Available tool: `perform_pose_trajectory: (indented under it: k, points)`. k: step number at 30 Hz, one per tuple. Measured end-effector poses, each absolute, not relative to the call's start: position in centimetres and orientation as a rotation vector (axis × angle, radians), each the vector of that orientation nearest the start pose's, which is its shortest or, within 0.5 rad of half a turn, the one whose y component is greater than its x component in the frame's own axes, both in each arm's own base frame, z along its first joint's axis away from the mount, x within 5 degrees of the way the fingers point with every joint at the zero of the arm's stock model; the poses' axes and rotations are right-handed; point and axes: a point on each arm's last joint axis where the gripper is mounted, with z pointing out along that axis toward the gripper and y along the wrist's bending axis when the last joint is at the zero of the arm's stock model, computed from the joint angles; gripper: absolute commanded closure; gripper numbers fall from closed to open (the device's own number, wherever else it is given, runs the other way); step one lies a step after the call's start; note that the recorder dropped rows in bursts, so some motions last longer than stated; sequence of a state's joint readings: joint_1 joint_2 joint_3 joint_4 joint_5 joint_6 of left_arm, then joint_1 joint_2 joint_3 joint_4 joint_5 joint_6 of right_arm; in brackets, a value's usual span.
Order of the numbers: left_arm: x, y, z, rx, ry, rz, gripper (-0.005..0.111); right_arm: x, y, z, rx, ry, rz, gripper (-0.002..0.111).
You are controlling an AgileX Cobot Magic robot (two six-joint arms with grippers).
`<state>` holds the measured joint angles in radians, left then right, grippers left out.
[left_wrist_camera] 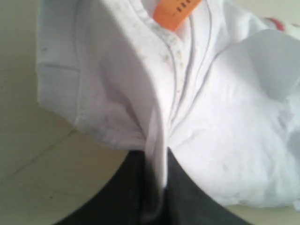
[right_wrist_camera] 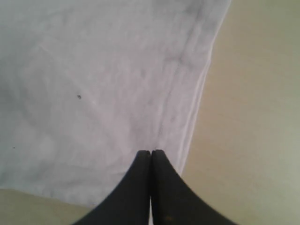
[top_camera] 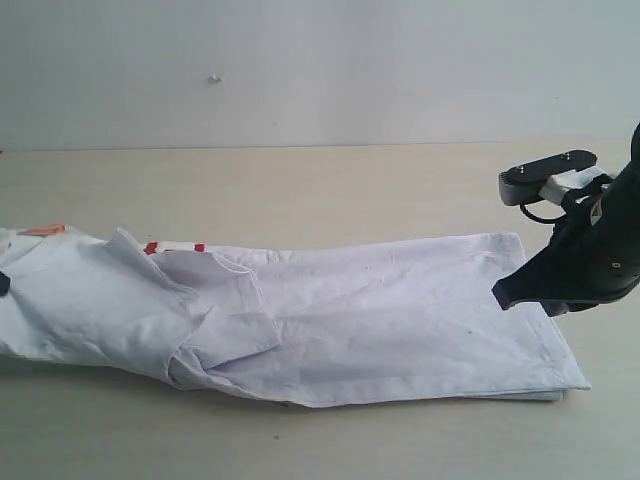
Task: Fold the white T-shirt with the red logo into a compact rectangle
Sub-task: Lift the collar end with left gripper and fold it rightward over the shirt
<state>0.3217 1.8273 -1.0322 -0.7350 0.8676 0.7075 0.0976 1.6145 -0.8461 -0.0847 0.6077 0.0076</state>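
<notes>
Folding well probably means carrying the collar end level toward the hem: white short-sleeved cotton T-shirt (top_camera: 380,300) lies lengthwise on pale table (top_camera: 300,180), left gripper (left_wrist_camera: 154,157) pinching collar cloth, right gripper (right_wrist_camera: 150,152) pressed together at hem edge.

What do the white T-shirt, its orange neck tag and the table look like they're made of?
White T-shirt: soft matte cloth, probably cotton knit; it lies in limp creases with stitched hems.
Orange neck tag: smooth, dark print; woven or paper, too blurred to tell.
Table: hard, pale beige, smooth; perhaps laminate.
</notes>
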Motion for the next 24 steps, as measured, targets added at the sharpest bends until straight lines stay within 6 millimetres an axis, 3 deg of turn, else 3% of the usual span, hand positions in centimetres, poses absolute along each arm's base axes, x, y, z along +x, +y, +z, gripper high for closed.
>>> perform_pose_trajectory:
  k: [5,11,17,24]
  points:
    - [31.9,4.8,21.7,-0.061,2.681,-0.768,0.107,28.4,2.3,17.5,-0.218,2.848,-0.062,0.108]
    - [31.0,1.1,26.6,0.05,2.509,-0.908,0.107,28.4,2.3,17.5,-0.216,2.849,-0.06,0.108]
    - [30.7,-3.6,27.8,0.188,2.457,-1.039,0.107,28.4,2.0,17.6,-0.234,2.844,-0.106,0.108]
    - [30.4,-10.3,28.4,0.319,2.373,-1.121,0.107,28.3,-0.6,18.1,-0.04,2.837,-0.283,0.108]
